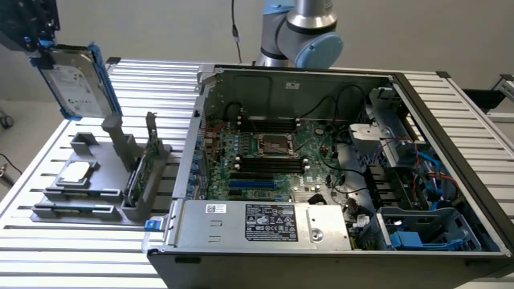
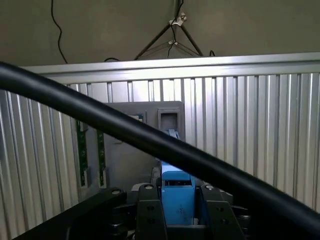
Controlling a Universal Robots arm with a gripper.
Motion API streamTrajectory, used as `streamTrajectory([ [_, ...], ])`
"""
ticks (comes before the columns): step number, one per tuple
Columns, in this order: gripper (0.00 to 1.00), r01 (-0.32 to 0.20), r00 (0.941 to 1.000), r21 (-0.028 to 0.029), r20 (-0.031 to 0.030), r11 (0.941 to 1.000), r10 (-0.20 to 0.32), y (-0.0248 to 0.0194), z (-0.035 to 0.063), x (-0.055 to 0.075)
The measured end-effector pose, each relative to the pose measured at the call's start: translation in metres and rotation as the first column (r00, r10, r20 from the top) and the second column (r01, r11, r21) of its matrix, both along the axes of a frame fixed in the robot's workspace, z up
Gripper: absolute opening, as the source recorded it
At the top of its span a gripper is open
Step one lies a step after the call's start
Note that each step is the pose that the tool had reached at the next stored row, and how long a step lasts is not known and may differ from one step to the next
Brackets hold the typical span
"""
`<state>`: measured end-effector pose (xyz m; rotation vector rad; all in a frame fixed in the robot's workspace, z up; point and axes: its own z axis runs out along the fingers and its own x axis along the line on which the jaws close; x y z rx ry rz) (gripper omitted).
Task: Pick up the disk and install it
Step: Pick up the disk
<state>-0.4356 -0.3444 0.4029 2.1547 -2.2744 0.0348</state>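
The disk [image 1: 74,84], a silver-grey drive with a white label in a bright blue carrier, hangs upright in the air at the exterior view's upper left. It is above the grey holder [image 1: 105,180] and clear of it. My gripper [image 1: 36,43] is shut on the disk's top edge. In the wrist view the blue carrier [image 2: 177,192] sits clamped between my two black fingers [image 2: 150,212], at the gripper [image 2: 177,210], with the grey holder [image 2: 135,150] on the table beyond it.
The open computer case [image 1: 449,132] stands at the exterior view's right, with a blue drive bay [image 1: 418,232] at its near corner. The holder carries a square silver chip [image 1: 74,173] and a green circuit card [image 1: 136,177]. A black cable [image 2: 100,120] crosses the wrist view.
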Motion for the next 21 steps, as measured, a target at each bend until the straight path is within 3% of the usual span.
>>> streamTrajectory([
  [13, 0.33, 0.000, 1.0000, 0.0051, 0.0001, 1.0000, 0.000, -0.0136, 0.0592, 0.055],
  [21, 0.33, 0.000, 1.0000, 0.0114, 0.0000, 0.9999, 0.000, -0.0225, 0.0897, 0.092],
])
